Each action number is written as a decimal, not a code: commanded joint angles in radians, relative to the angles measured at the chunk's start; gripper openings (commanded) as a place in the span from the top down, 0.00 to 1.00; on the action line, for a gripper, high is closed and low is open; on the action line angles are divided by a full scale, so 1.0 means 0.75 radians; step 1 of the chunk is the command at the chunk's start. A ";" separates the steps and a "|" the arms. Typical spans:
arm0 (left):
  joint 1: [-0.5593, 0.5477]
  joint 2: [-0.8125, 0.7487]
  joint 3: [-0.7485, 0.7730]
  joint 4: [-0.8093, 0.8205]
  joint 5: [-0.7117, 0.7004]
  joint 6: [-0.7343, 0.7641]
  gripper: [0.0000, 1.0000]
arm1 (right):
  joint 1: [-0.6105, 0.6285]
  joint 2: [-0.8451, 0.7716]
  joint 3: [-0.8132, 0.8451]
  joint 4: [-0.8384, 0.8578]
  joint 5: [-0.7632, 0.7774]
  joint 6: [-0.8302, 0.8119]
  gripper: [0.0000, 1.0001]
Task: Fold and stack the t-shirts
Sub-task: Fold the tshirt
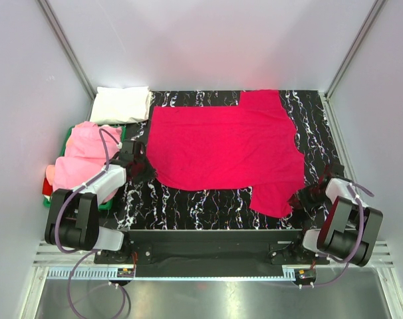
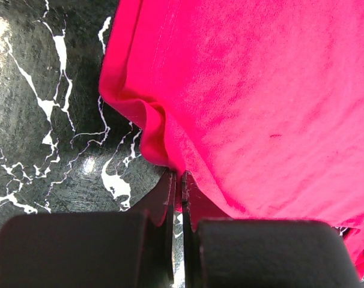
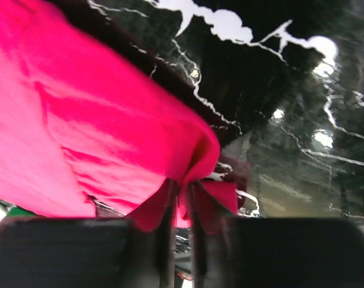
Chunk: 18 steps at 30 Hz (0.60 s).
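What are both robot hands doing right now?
Left hand: closed, pinching the red t-shirt at its edge.
Right hand: closed on the red t-shirt too.

no text, label, brand, number or sign can be read in any of the three views. the crimson t-shirt shows only plain cloth in all three views, and so do the pink t-shirt and the folded white t-shirt seen from above. the green tray and the black, white-veined tabletop bear nothing legible. fine marks along the pale rail by the arm bases are too small to tell.
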 commanded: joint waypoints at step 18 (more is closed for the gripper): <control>0.002 -0.489 -0.149 -0.262 0.061 0.033 1.00 | 0.015 -0.601 0.238 -0.421 0.049 -0.026 1.00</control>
